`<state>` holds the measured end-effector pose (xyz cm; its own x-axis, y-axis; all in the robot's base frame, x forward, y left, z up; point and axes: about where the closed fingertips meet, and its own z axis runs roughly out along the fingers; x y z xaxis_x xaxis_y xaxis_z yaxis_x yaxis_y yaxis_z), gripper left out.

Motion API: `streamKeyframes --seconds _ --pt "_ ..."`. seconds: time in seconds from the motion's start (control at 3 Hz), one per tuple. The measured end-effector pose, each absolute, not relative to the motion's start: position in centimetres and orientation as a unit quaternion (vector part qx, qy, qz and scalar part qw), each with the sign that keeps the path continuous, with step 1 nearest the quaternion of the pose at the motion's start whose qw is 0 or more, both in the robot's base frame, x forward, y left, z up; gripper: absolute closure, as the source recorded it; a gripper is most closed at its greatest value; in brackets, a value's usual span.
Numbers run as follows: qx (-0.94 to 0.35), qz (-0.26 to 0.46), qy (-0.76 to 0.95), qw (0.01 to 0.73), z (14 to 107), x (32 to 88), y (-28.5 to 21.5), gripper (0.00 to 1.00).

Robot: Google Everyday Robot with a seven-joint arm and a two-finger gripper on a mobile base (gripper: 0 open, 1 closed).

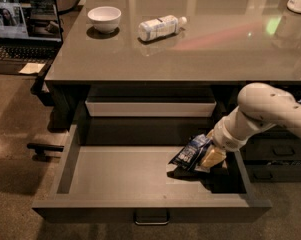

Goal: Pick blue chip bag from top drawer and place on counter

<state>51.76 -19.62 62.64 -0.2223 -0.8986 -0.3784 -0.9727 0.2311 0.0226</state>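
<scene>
Your gripper (pixel 210 158), the two-finger pincer on the end of the thick white arm (pixel 270 109), is down inside the right side of the top drawer (pixel 115 174), the wide, deep, dark-grey one that is pulled out. It looks closed on the right end of the blue chip bag (pixel 190 153), a small crinkled foil bag with white on it. The bag is tipped up, with a dark shadow under it, so I think it is just off the drawer floor. The step now is to lift it out. Start with what is closest: the drawer's front wall, with its small metal pull handle (pixel 151 217), and the right wall beside your arm. Go straight up first, slowly, so the bag does not catch on a wall or slip out. Foil is slippery and soft, so hold it firmly and do not jerk. Behind the bag is a shallow white-fronted tray (pixel 150 108), and right above that is the front edge of the big shiny grey-brown counter (pixel 215 49). Come out toward the front before you rise, or the bag may bump that edge. Farther back on the counter lie a clear plastic bottle (pixel 160 27) and a small white bowl (pixel 104 18). An open laptop (pixel 25 31) sits off to the left. Put the bag down on a bare spot well away from them.
</scene>
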Motion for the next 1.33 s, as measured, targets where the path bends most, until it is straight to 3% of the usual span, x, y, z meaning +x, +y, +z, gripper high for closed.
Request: streamKeyframes --seconds 0.33,1.33 --pt "-0.600 0.094 0.779 0.160 67.4 52.8 -21.4 1.00" --pt "-0.555 0.005 0.806 0.206 80.9 57.5 -23.7 1.00"
